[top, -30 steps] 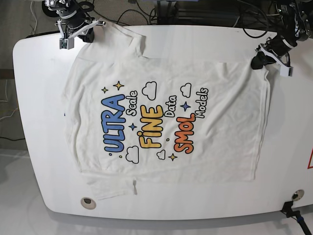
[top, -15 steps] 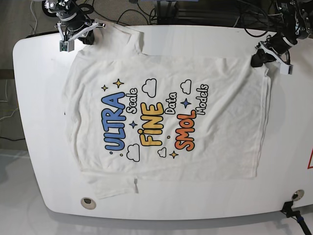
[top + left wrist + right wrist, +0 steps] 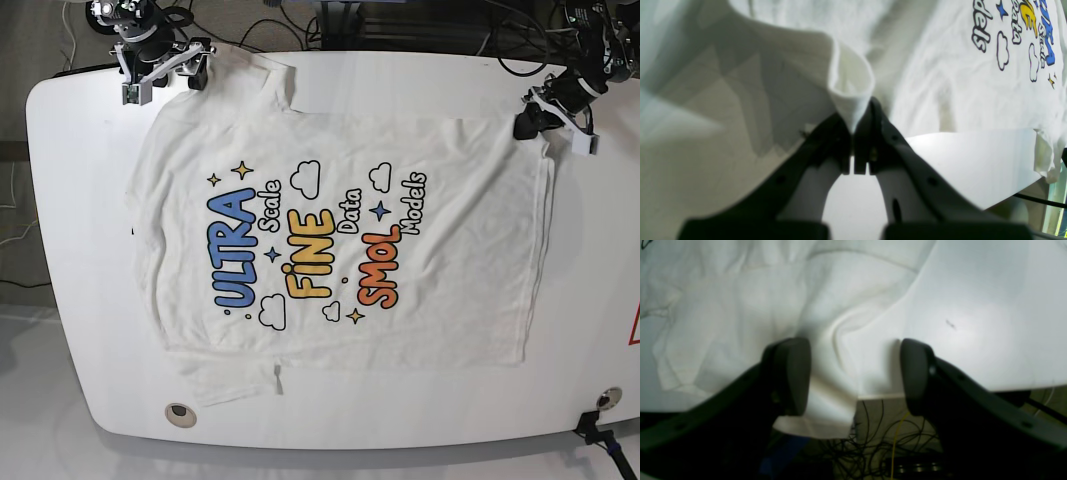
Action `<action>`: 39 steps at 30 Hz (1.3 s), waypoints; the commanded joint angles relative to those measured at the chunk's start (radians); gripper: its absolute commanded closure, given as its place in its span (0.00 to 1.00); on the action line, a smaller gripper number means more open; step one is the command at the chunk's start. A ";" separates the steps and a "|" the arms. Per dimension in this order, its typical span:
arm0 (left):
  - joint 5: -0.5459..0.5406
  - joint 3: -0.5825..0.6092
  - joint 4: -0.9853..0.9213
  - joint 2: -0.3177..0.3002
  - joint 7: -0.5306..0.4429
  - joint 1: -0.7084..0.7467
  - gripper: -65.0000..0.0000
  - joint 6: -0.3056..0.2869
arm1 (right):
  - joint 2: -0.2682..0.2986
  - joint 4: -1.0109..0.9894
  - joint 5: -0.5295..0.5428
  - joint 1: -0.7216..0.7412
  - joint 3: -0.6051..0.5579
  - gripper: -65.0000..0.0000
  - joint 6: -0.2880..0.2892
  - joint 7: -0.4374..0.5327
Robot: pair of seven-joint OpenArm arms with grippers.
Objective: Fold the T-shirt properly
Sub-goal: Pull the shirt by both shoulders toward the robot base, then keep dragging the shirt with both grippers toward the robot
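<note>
The white T-shirt [image 3: 330, 240] lies spread flat, print up, on the white table [image 3: 85, 250]. My left gripper [image 3: 527, 122] is at the shirt's far right corner. In the left wrist view it [image 3: 856, 125] is shut on a pinched fold of the shirt's cloth [image 3: 850, 83]. My right gripper [image 3: 165, 72] is at the far left corner by a sleeve. In the right wrist view it [image 3: 853, 373] is open, with a fold of the shirt [image 3: 826, 386] between its fingers [image 3: 790, 373], hanging over the table edge.
Cables [image 3: 270, 30] run behind the table's far edge. A round grommet [image 3: 180, 412] sits near the front left edge. A black clamp [image 3: 598, 428] is at the front right corner. A red-and-white sign [image 3: 634, 330] shows at the right.
The right gripper has opened but barely moved. The left gripper has barely moved and still grips the corner. The shirt has hardly shifted.
</note>
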 commanded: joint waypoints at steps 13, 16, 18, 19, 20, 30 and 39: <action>0.031 0.002 0.004 -0.016 0.021 0.005 1.00 0.015 | -0.007 0.015 0.324 -0.013 0.192 0.37 0.179 -0.038; 0.031 0.002 0.004 -0.016 0.021 0.005 1.00 0.015 | -0.009 0.013 0.335 -0.015 0.192 0.37 0.185 -0.055; 0.031 0.002 0.004 -0.016 0.021 0.005 1.00 0.015 | -0.010 0.012 0.336 -0.018 0.192 0.37 0.185 -0.057; 0.031 0.002 0.004 -0.016 0.021 0.005 1.00 0.015 | -0.012 0.012 0.336 -0.018 0.192 0.37 0.185 -0.057; 0.031 0.002 0.004 -0.016 0.021 0.005 1.00 0.015 | -0.012 0.010 0.336 -0.021 0.192 0.37 0.185 -0.057; 0.031 0.002 0.004 -0.017 0.021 0.004 1.00 0.015 | -0.014 -0.037 0.336 -0.050 0.186 0.37 0.185 -0.057; 0.031 0.002 0.004 -0.017 0.021 0.004 1.00 0.015 | -0.014 -0.039 0.333 -0.033 0.045 0.37 0.181 -0.077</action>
